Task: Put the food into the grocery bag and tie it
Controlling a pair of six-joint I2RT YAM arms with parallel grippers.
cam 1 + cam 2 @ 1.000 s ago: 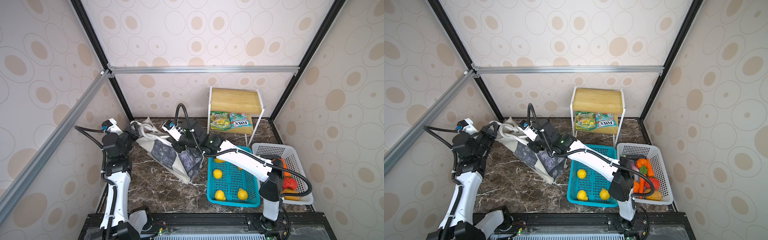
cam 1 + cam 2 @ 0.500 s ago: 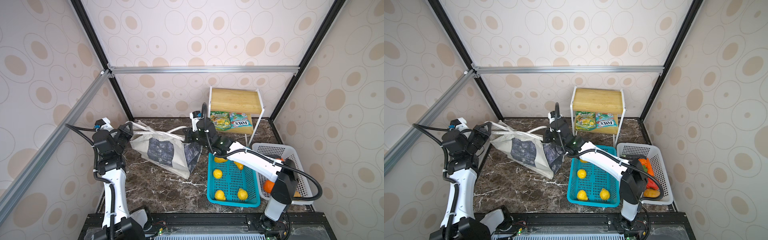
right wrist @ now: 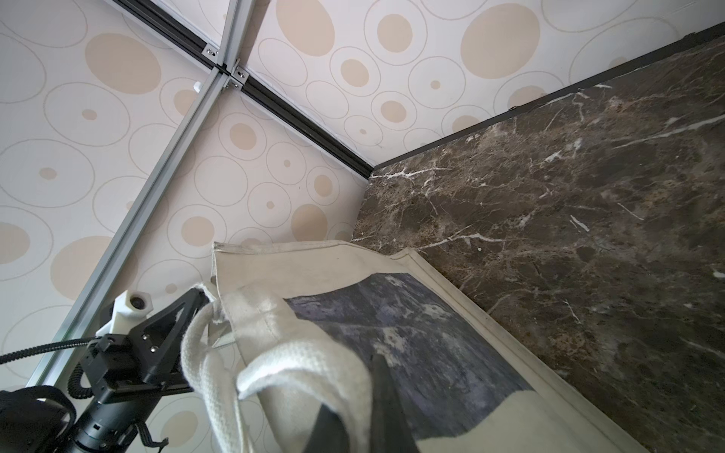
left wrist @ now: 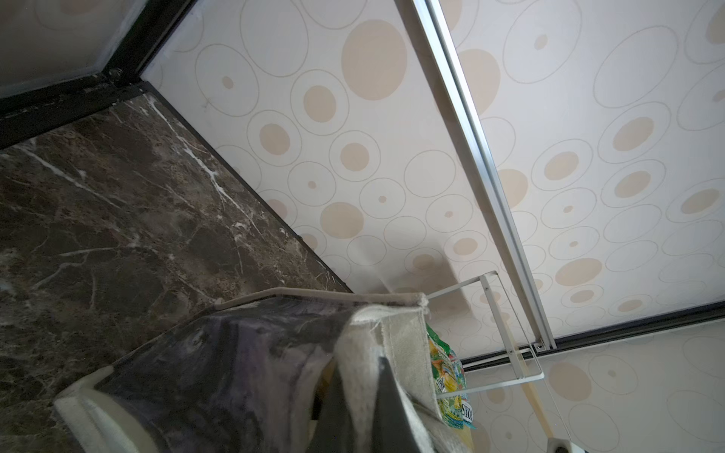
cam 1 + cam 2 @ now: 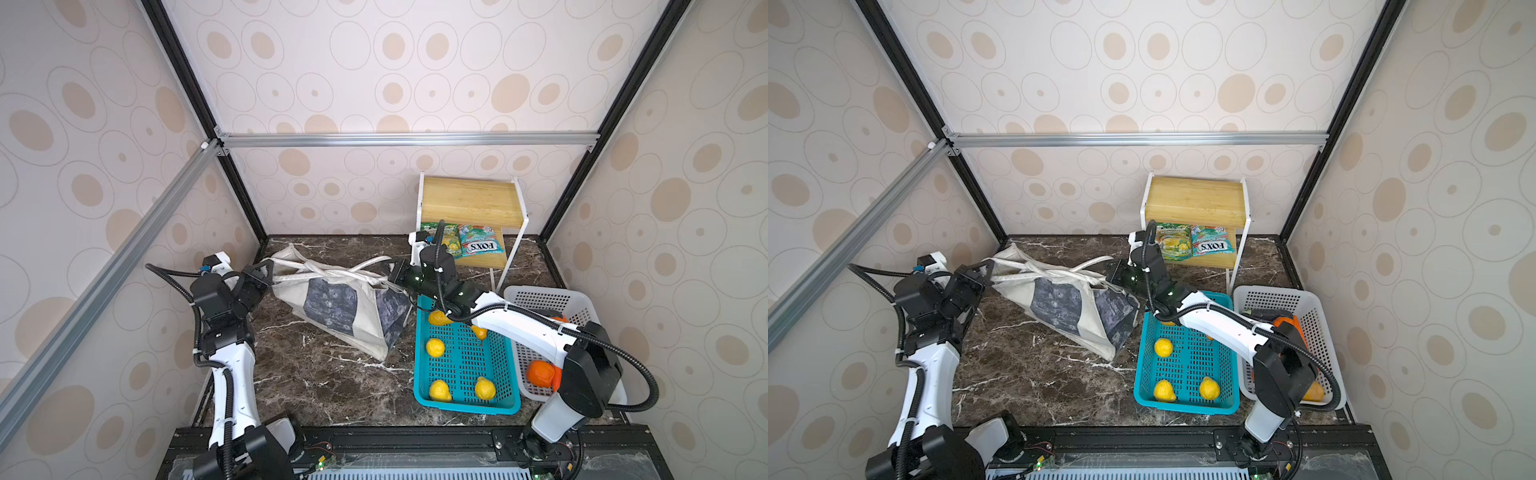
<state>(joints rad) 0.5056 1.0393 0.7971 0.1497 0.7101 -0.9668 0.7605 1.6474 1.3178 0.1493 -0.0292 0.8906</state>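
Both grippers are pressed together on cloth, with the grocery bag (image 5: 332, 307) (image 5: 1059, 303) stretched between them. The left gripper (image 5: 269, 275) (image 5: 980, 275) pinches the white handle straps of the bag, and the right wrist view shows its tips (image 3: 202, 296) right at those straps. The right gripper (image 5: 392, 276) (image 5: 1112, 272) nips a thick white handle (image 5: 368, 264) (image 3: 274, 364), which runs in between its fingers (image 3: 378, 404). Below the two grippers the bag sags to the marble table (image 5: 324, 386), its bottom edge resting there.

Just behind the right gripper, two candy packets (image 5: 478, 245) (image 5: 1200, 245) lie on the lower shelf of a wooden rack (image 5: 469, 199). Just under its wrist, on the side away from the left gripper, sits a teal basket (image 5: 465, 405) holding yellow fruits (image 5: 435, 347). Beyond that, touching it, is a white basket (image 5: 540, 295) with an orange (image 5: 540, 372) in it, well apart from both grippers.
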